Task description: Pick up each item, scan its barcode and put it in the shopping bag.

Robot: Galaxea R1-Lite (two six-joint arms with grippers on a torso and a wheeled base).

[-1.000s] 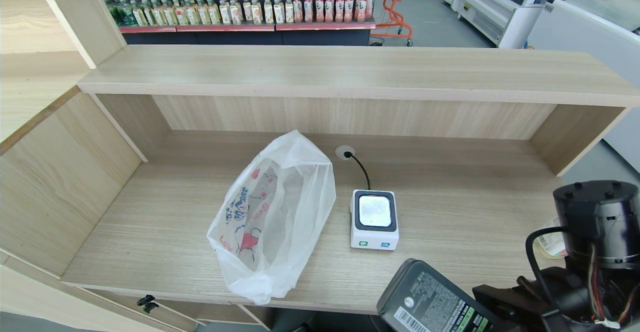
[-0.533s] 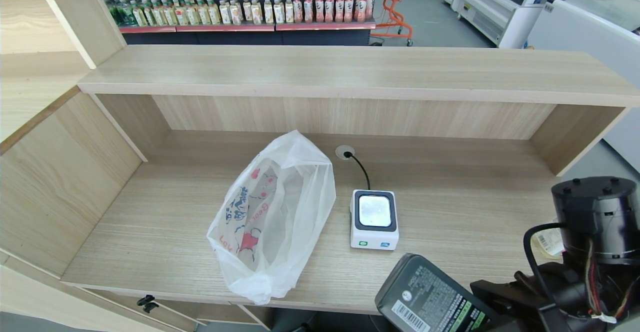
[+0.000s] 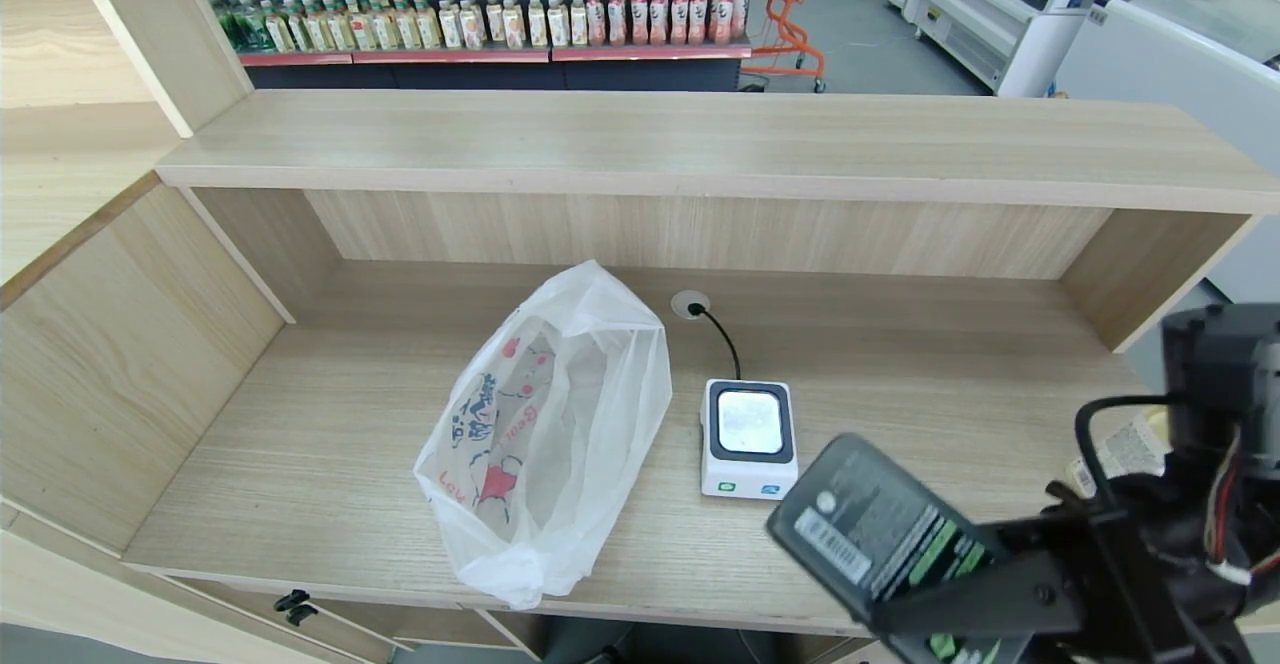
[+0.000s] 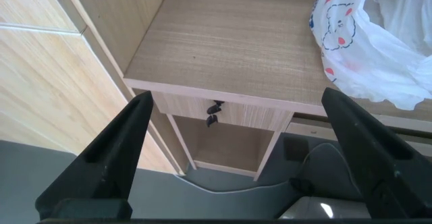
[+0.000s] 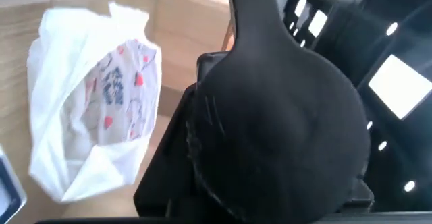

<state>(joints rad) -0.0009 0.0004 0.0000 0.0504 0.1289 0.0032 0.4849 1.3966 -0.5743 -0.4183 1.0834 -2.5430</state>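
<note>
A pale wood-grain checkout counter (image 3: 900, 384) with a raised back ledge (image 3: 700, 144) and side walls, seen from above. Near its centre sits a white barcode scanner (image 3: 749, 439) with a dark-framed glass window facing up. Its black cable (image 3: 722, 336) runs toward 12 o'clock into a round grommet (image 3: 690, 304).

At the scanner's 9 o'clock, just beside it, a thin white plastic shopping bag (image 3: 545, 434) lies open with nothing inside.

At the scanner's 4 o'clock, over the counter's front edge, the right gripper (image 3: 950, 594) is pinched on a dark flat pack (image 3: 880, 524), tilted so its white barcode label (image 3: 835, 544) faces up. From the right wrist, the pack (image 5: 277, 123) looms dark, with the bag (image 5: 94, 123) beyond it.

At 3 o'clock, a pale labelled bottle (image 3: 1120, 449) lies partly hidden behind the arm.

The left gripper (image 4: 236, 96) hangs with its fingers (image 4: 128, 150) spread wide and nothing between them, below the counter's front edge near a black drawer handle (image 4: 214, 113).

Beyond the ledge, at 12 o'clock, is a shop shelf of bottles (image 3: 480, 22); at 1 o'clock, an orange trolley (image 3: 795, 4) and white chest freezers (image 3: 1000, 4).
</note>
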